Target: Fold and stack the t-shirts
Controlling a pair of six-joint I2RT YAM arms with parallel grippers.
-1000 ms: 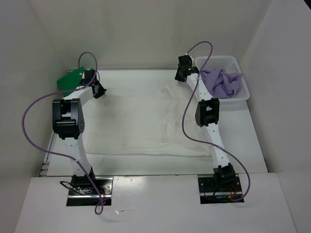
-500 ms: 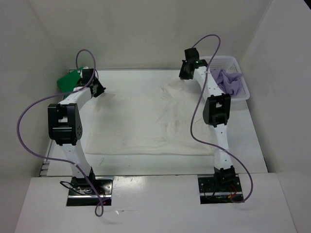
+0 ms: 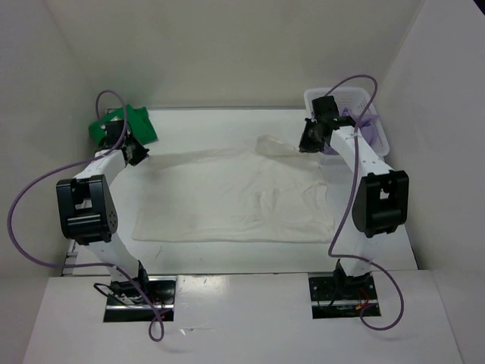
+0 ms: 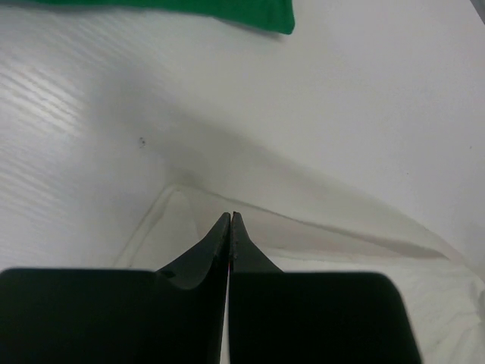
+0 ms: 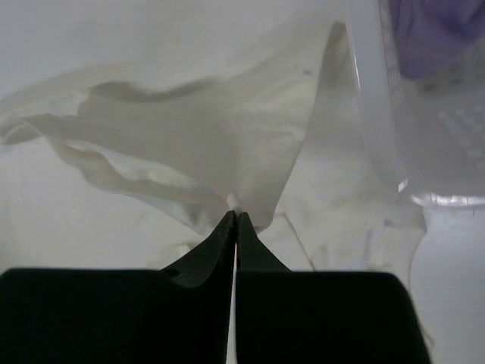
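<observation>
white plastic mesh basket [image 3: 356, 92] is holding the crumpled pale lavender cloth t-shirt [image 5: 432, 30] | left gripper [image 4: 229, 217] and right gripper [image 5: 235, 215] are both pinching the spread cream-white cloth t-shirt [image 3: 235, 199]

Three shirts: one green shirt [image 3: 142, 123], one cream-white shirt [image 3: 227, 197], one lavender shirt [image 5: 432, 30]. One white mesh basket [image 3: 341, 92]. Two arms: left arm [image 3: 83, 208], right arm [image 3: 379, 201]. Two tools, one per arm: left tool [image 4: 230, 216], right tool [image 5: 234, 214]. One tabletop [image 3: 212, 129].
</observation>
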